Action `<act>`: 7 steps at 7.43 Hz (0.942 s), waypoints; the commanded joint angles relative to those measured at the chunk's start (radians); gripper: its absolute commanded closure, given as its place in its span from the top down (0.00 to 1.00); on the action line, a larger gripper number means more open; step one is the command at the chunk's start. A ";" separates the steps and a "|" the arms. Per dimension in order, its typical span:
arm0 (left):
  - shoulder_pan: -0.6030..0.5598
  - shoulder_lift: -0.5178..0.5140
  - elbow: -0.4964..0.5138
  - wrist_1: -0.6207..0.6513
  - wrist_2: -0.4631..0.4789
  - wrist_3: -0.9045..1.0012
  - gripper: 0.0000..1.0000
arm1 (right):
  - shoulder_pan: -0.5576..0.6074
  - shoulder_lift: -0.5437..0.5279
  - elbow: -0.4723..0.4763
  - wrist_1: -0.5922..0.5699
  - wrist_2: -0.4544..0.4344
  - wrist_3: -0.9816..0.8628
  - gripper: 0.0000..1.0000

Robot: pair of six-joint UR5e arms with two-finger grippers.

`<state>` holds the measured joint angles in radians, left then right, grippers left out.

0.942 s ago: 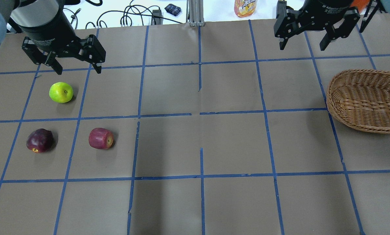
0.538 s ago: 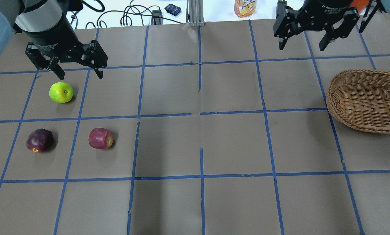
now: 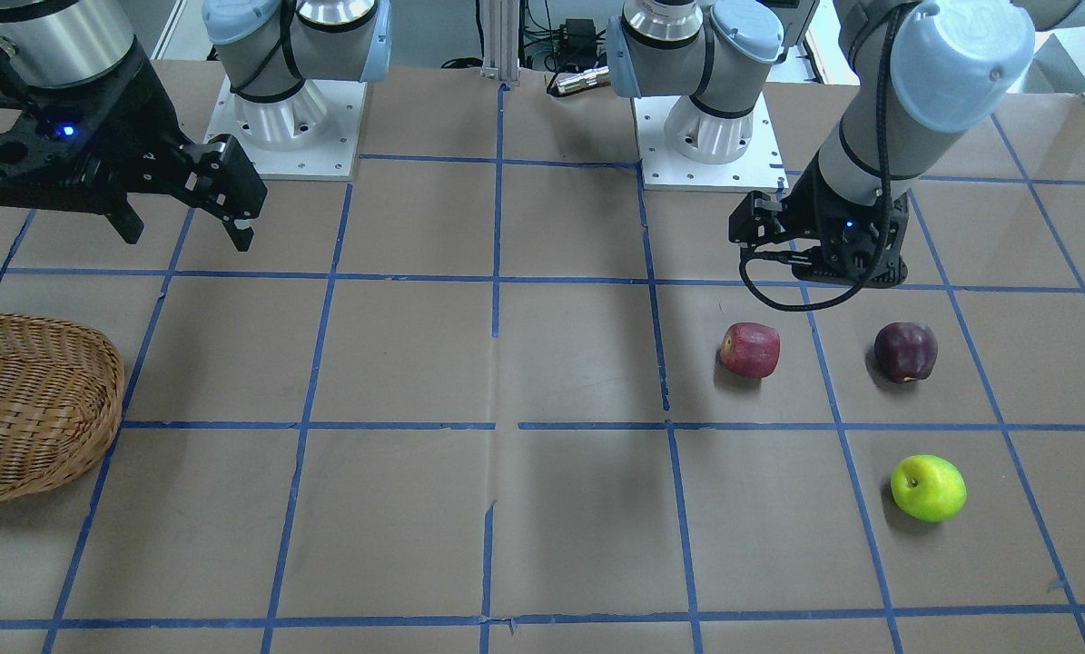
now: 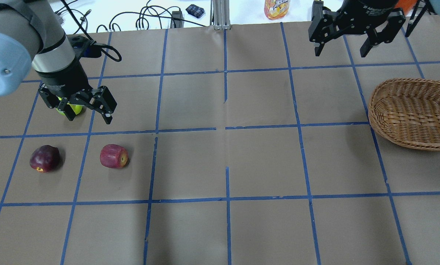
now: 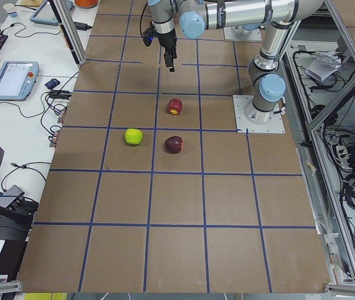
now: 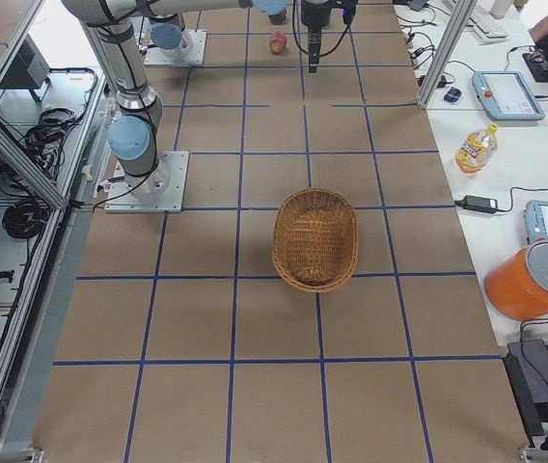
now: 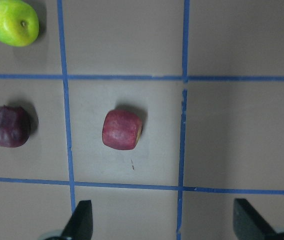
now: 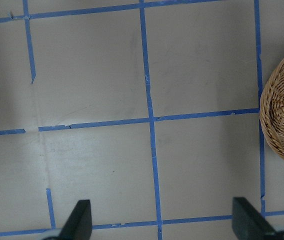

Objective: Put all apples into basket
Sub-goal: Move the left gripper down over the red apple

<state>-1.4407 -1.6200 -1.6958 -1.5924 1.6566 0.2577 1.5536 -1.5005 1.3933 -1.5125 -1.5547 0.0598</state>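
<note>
Three apples lie on the left half of the table. The yellow-green apple (image 3: 928, 488) is farthest from the robot and shows mostly hidden behind my left gripper in the overhead view (image 4: 75, 109). The dark maroon apple (image 4: 45, 158) and the red apple (image 4: 113, 156) lie side by side nearer the robot. My left gripper (image 4: 90, 119) hangs open and empty above them; its wrist view shows the red apple (image 7: 122, 129) ahead of the fingers. The wicker basket (image 4: 411, 114) stands empty at the right edge. My right gripper (image 4: 340, 53) is open and empty, high to the left of the basket.
The table is brown paper with a blue tape grid. An orange drink bottle (image 4: 277, 8), cables and a small dark pouch (image 4: 195, 10) lie on the white bench past the far edge. The two arm bases (image 3: 283, 118) stand at the robot's side.
My left gripper has moved down, now covering the yellow-green apple in the overhead view. The right gripper and all apples have stayed put.
</note>
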 commanded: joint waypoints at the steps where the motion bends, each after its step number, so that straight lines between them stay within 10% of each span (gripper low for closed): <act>1: 0.057 -0.044 -0.149 0.233 -0.035 0.073 1.00 | 0.000 -0.001 0.001 0.000 0.004 0.000 1.00; 4: 0.103 -0.086 -0.381 0.564 -0.037 0.182 1.00 | 0.000 -0.001 0.001 0.000 0.002 0.000 1.00; 7: 0.106 -0.122 -0.427 0.597 -0.041 0.164 1.00 | 0.000 -0.001 0.001 0.000 0.005 0.000 1.00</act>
<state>-1.3372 -1.7240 -2.1025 -1.0091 1.6195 0.4282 1.5539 -1.5018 1.3944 -1.5125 -1.5507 0.0598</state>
